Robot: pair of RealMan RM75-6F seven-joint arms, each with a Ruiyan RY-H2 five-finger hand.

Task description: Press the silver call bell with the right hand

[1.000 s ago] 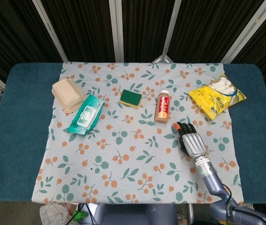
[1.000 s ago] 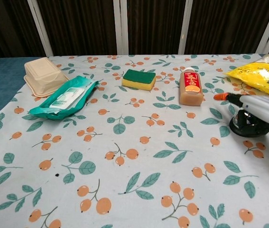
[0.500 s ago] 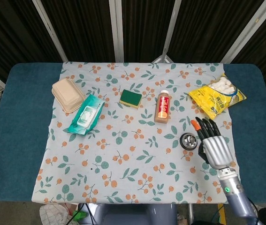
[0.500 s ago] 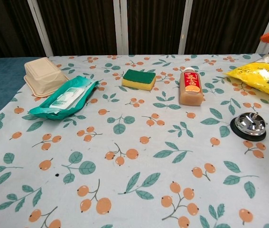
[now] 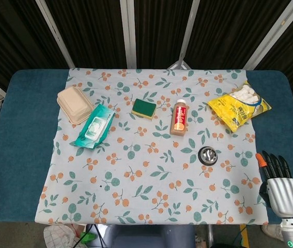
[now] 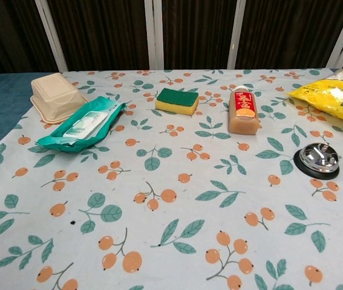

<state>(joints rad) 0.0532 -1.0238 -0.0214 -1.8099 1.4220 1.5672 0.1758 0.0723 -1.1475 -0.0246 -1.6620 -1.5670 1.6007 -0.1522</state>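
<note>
The silver call bell [image 5: 207, 155] sits on its black base on the floral cloth, right of centre; in the chest view the bell [image 6: 319, 159] stands alone near the right edge. My right hand [image 5: 279, 186] is at the lower right of the head view, over the blue table beyond the cloth's right edge, well to the right of the bell and nearer to me. Its fingers are stretched out side by side and hold nothing. The chest view does not show it. My left hand's fingertips appear at the left edge of the head view.
A brown bottle [image 5: 179, 117] lies behind the bell. A yellow snack bag [image 5: 238, 107] is at the far right, a green-and-yellow sponge [image 5: 144, 108] at centre back. A wet-wipes pack [image 5: 94, 127] and a beige lidded box [image 5: 75, 104] lie at the left.
My right hand has drawn back from over the bell, moving right and toward me off the cloth. The bell is uncovered now, and the hand has left the chest view.
</note>
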